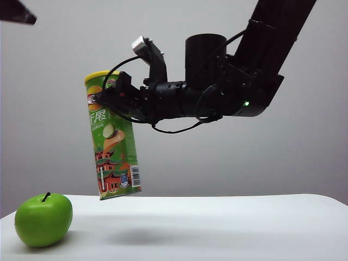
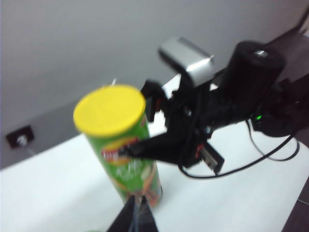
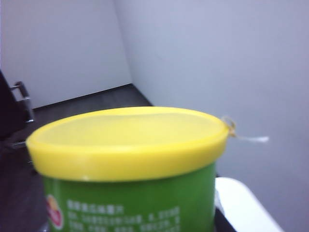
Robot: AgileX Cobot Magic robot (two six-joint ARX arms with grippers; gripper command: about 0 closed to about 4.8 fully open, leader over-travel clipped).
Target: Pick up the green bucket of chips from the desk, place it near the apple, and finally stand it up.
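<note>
The green bucket of chips (image 1: 114,157) hangs almost upright above the desk (image 1: 228,228), yellow lid up and base tilted slightly. It is just above and to the right of the apple (image 1: 43,219) and touches nothing but my right gripper. My right gripper (image 1: 106,98) is shut on its upper part just under the lid, reaching in from the right. The left wrist view shows the bucket of chips (image 2: 130,164) in that gripper (image 2: 145,140). My left gripper (image 2: 135,212) hovers apart from it, fingers together and empty. The bucket of chips (image 3: 130,203) fills the right wrist view.
The apple sits at the desk's left front corner, stem up. The right arm (image 1: 239,81) and its cable span the upper right of the exterior view. A dark part (image 1: 16,12) shows in the top left corner. The bucket's shadow (image 1: 136,236) lies on the desk.
</note>
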